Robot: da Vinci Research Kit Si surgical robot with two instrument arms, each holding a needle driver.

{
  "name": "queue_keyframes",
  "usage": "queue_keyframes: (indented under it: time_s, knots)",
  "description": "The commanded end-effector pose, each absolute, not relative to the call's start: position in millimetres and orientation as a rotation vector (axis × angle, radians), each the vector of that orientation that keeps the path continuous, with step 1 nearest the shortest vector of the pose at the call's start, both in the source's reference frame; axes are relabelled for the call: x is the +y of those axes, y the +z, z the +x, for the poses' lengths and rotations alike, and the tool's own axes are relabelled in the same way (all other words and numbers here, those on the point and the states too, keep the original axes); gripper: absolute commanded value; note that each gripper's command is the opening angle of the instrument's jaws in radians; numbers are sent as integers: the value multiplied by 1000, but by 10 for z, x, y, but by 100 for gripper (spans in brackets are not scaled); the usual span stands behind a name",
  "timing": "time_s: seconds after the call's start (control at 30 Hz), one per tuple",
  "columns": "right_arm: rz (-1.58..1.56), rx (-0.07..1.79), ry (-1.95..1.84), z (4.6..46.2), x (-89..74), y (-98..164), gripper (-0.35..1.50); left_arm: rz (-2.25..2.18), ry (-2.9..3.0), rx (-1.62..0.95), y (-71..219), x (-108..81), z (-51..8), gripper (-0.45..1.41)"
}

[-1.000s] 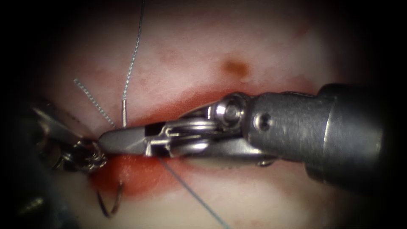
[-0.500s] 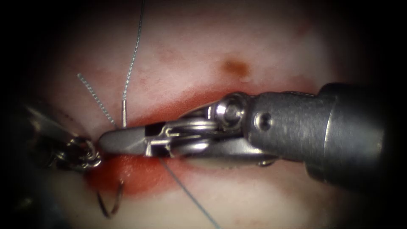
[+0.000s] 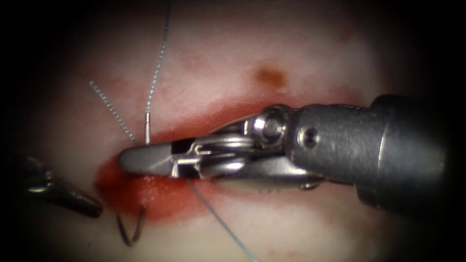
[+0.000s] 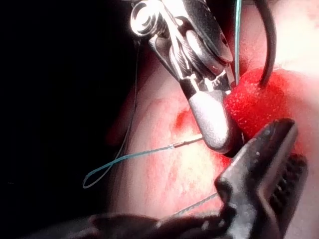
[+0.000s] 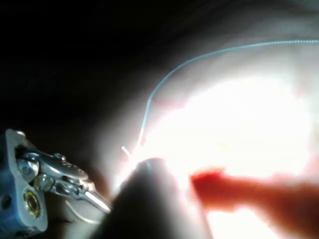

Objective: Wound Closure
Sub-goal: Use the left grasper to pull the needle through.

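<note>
Pale tissue (image 3: 301,58) takes up the endoscope view, with a cut (image 3: 208,119) running across it from side to side.

The right arm's tool (image 3: 128,160) is the largest thing in sight. Its thick grey shaft comes in from the right and lies along the cut, with the tip reaching the cut's left end. Its claw is pressed closed. In the left wrist view the same tool (image 4: 219,142) points down at the tissue, its tip at the edge of the red pool.

The left arm's tool (image 3: 94,211) is dark and sits low at the far left, apart from the cut and from the other tool. In its own wrist view its claw (image 4: 294,144) is parted a little, one ridged face showing, with nothing in it.

Red fluid (image 3: 155,194) pools at the left end of the cut, just under the right tool's tip.

The thread (image 3: 158,68) drops from the upper edge to a short stiff metal stub (image 3: 147,127), which meets the upper edge of the closed claw. Whether the claw pinches it is hard to tell. A cut end of thread (image 3: 111,109) slants in beside the stub. Another strand (image 3: 218,221) runs from under the tool toward the lower edge.

The needle (image 3: 130,232) shows as a small dark hook below the red pool, left of the strand. Its arc (image 4: 270,45) enters the fluid, so it sits in the tissue; whether the right tool holds it by its thread end, the metal stub, is hard to tell.
</note>
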State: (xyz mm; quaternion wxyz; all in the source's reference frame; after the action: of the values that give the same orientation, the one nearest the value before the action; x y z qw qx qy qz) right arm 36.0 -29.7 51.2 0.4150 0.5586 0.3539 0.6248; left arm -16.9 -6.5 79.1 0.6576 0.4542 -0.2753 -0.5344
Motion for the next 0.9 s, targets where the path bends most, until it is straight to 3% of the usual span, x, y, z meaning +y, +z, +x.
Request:
queue_keyframes:
  time_s: [0.03,0.1,0.27,0.4,0.63,0.9]
  knots:
    - [1406,897,1566,371,-289,509,-35,996,-1186,-658,787,-56,-171,26]
    - [1401,901,1571,370,-289,509,-35,920,-1087,-743,784,-62,-168,42]
    - [1385,919,1596,370,-287,509,-35,767,-869,-876,784,-75,-170,51]
    - [1374,931,1613,370,-286,509,-35,685,-766,-922,784,-72,-179,71]
    - [1371,1002,1652,369,-285,510,-35,525,-536,-997,785,-72,-198,69]
    - [1365,1006,1659,369,-285,510,-35,333,-226,-1160,771,-70,-213,51]
